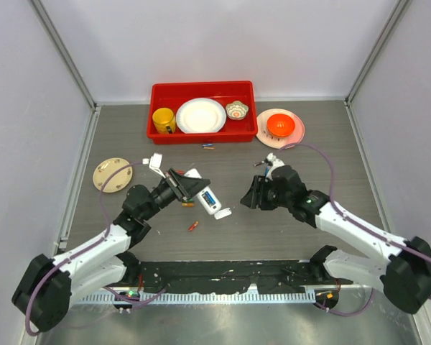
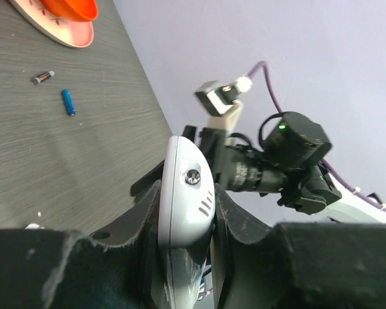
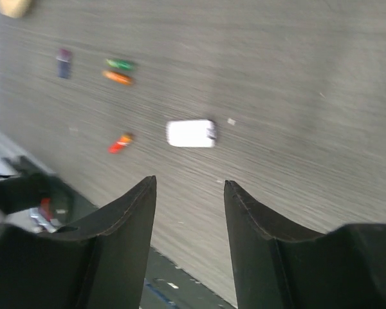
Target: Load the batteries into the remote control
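Note:
My left gripper (image 1: 200,187) is shut on the white remote control (image 1: 208,200), with a blue battery showing in its slot. In the left wrist view the remote (image 2: 186,193) is clamped edge-on between the fingers. My right gripper (image 1: 250,195) is open and empty to the right of the remote; its wrist view shows the gripper (image 3: 190,187) above the table with loose batteries. The short white cover (image 1: 223,213) lies by the remote's end and also shows in the right wrist view (image 3: 191,133). Loose batteries: red (image 1: 193,226), orange (image 1: 187,205), blue (image 2: 67,102), black (image 2: 43,77), green (image 3: 120,64).
A red tray (image 1: 158,90) at the back holds a yellow mug (image 1: 163,119), a white plate (image 1: 200,115) and a small bowl (image 1: 237,110). A pink plate (image 1: 297,133) with an orange bowl is to its right. A cream patterned plate lies at the left.

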`<state>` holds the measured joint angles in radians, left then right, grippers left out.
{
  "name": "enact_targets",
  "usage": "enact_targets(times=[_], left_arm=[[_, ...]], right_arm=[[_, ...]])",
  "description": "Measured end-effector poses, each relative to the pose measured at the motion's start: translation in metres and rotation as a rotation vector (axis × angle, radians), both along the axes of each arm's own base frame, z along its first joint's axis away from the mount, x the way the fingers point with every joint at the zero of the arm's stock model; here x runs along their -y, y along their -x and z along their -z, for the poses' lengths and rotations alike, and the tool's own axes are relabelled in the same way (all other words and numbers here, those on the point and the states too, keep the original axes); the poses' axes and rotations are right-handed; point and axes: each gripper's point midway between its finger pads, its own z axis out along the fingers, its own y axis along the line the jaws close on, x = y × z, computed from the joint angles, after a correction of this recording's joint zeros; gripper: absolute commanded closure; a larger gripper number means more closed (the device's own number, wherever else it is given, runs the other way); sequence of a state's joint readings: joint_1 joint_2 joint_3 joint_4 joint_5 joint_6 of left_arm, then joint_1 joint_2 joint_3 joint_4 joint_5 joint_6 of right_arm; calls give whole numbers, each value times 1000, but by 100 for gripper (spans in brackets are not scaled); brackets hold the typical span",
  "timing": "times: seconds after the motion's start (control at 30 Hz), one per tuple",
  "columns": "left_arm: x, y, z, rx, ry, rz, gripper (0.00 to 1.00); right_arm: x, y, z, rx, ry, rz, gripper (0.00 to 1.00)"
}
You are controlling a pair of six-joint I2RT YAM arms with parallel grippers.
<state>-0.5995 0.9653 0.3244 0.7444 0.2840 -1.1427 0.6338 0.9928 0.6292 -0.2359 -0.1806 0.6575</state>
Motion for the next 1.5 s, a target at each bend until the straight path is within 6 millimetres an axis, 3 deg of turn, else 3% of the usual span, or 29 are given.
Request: enact_targets(times=[0.1, 0.17, 0.3, 0.4, 0.87, 1.33, 1.43, 1.47, 1.5], left_arm=[[-9, 10, 5, -3, -14, -11, 100], [-16, 18, 11, -7, -22, -18, 100], [-25, 28, 21, -15, -28, -27, 100], [-30, 34, 23, -9, -24, -30, 100], [-37, 46, 20, 8, -12, -28, 100], [-39, 48, 27, -6, -24, -29, 100], [-39, 47, 27, -6, -27, -29, 100], [-39, 47, 28, -7, -28, -29, 100], [-39, 47, 29, -10, -30, -30, 100]], right_arm=[[-1, 9, 43, -69, 137, -31, 65], [-8, 19, 60, -80, 214, -79, 70], [-28, 28, 72, -60, 283, -155, 85], [-39, 30, 78, -45, 292, -175, 90], [-72, 23, 117, -83, 356, -218, 99], [-89, -11, 120, -40, 374, -111, 99], [-92, -17, 120, -31, 379, -90, 91], [-93, -19, 120, -28, 378, -89, 79], [-95, -19, 119, -25, 372, -93, 74]])
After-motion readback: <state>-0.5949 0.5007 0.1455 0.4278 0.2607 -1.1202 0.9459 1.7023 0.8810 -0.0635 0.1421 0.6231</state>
